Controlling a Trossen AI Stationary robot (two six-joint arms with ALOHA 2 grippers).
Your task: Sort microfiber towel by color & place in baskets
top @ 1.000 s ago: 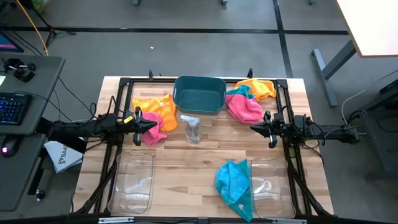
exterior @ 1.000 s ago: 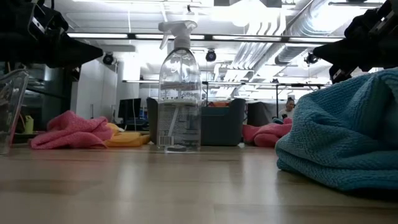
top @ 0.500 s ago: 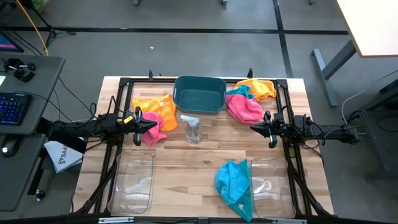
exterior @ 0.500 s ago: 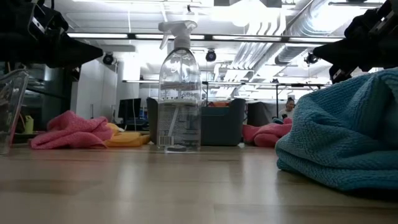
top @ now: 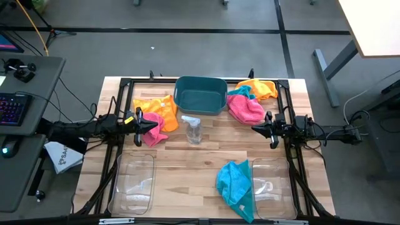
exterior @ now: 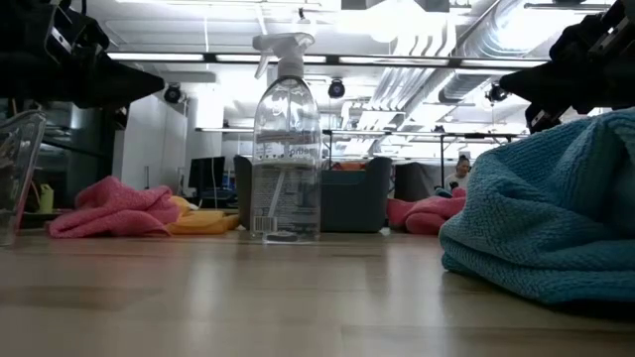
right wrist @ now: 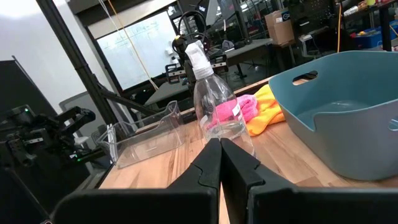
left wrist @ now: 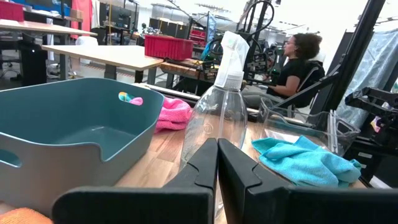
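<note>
A dark teal tub stands at the table's far edge. Two clear bins sit near the front edge, one on the left and one on the right. A teal towel lies crumpled against the right bin. Orange and pink towels lie left of the tub. A pink, teal and orange heap lies to its right. My left gripper hovers shut above the left heap. My right gripper hovers shut near the right heap.
A clear spray bottle stands upright mid-table between both grippers, just in front of the tub. Black frame rails run along the table's sides. A seated person shows in the room beyond. Bare wood lies between the clear bins.
</note>
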